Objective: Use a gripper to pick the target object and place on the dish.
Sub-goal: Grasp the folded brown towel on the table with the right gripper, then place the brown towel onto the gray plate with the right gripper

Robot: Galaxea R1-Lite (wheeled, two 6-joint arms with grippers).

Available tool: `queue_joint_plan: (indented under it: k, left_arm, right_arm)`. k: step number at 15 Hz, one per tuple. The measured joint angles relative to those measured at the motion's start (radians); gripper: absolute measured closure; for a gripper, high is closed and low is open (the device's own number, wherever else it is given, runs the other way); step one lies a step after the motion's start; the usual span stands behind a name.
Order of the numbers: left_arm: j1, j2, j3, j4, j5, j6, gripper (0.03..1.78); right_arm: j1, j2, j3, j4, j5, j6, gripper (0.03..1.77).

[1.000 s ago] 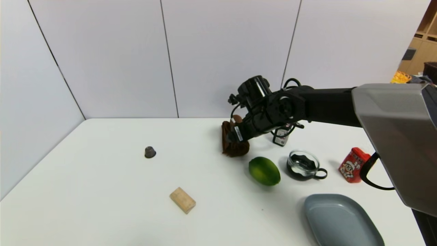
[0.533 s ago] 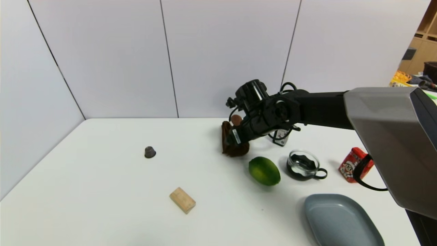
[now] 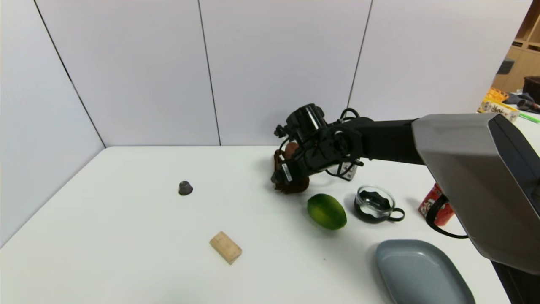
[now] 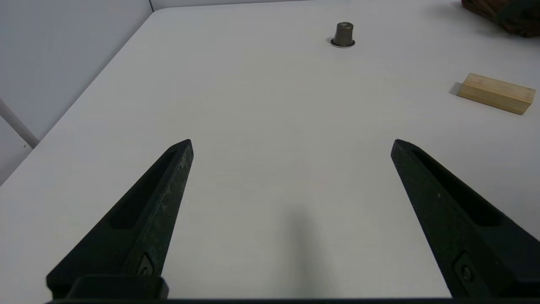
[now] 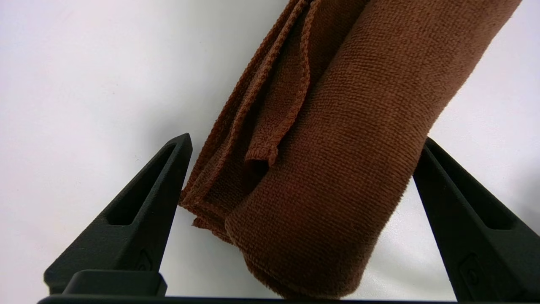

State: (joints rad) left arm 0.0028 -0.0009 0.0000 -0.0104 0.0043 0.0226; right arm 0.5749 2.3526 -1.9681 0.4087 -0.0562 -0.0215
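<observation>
The target object, a dark brown rolled towel (image 5: 337, 147), lies on the white table at the back centre. In the head view both its ends show around the gripper. My right gripper (image 5: 306, 139) is open and low over it, one finger on each side of the roll, not squeezing it. The dish (image 3: 417, 270), a grey-blue plate, sits at the front right, well apart from the towel. My left gripper (image 4: 291, 141) hangs open over bare table at the left, holding nothing.
A green fruit (image 3: 326, 211) and a glass cup (image 3: 374, 203) lie between the towel and the dish. A red box (image 3: 438, 207) stands at the right, a small bottle (image 3: 348, 171) behind the arm. A wooden block (image 3: 225, 247) and a grey capsule (image 3: 185, 188) sit to the left.
My right arm has moved left and down, bringing the open gripper lower around the towel. The towel and the other things have not moved.
</observation>
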Motion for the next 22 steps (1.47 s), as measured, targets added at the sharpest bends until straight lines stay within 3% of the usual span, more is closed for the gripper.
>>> queue_joint_plan:
  k: [6, 7, 10, 13, 14, 15, 22]
  left_arm:
    - [0.000, 0.000, 0.000, 0.000, 0.000, 0.000, 0.12]
    - [0.000, 0.000, 0.000, 0.000, 0.000, 0.000, 0.12]
    - [0.000, 0.000, 0.000, 0.000, 0.000, 0.000, 0.12]
    - [0.000, 0.000, 0.000, 0.000, 0.000, 0.000, 0.12]
    - [0.000, 0.000, 0.000, 0.000, 0.000, 0.000, 0.12]
    - [0.000, 0.000, 0.000, 0.000, 0.000, 0.000, 0.12]
    - [0.000, 0.000, 0.000, 0.000, 0.000, 0.000, 0.12]
  right_arm:
    - [-0.009, 0.020, 0.000, -0.005, 0.000, -0.001, 0.09]
    - [-0.011, 0.021, 0.000, -0.005, -0.002, -0.001, 0.31]
    - [-0.013, 0.023, 0.000, -0.006, -0.003, -0.005, 0.75]
    - [-0.012, 0.024, 0.000, -0.006, -0.005, -0.006, 1.03]
    - [-0.011, 0.024, 0.000, -0.006, -0.008, -0.005, 1.28]
    - [-0.010, 0.023, 0.000, -0.007, -0.008, -0.005, 1.42]
    - [-0.017, -0.024, 0.001, -0.076, -0.030, -0.059, 1.42]
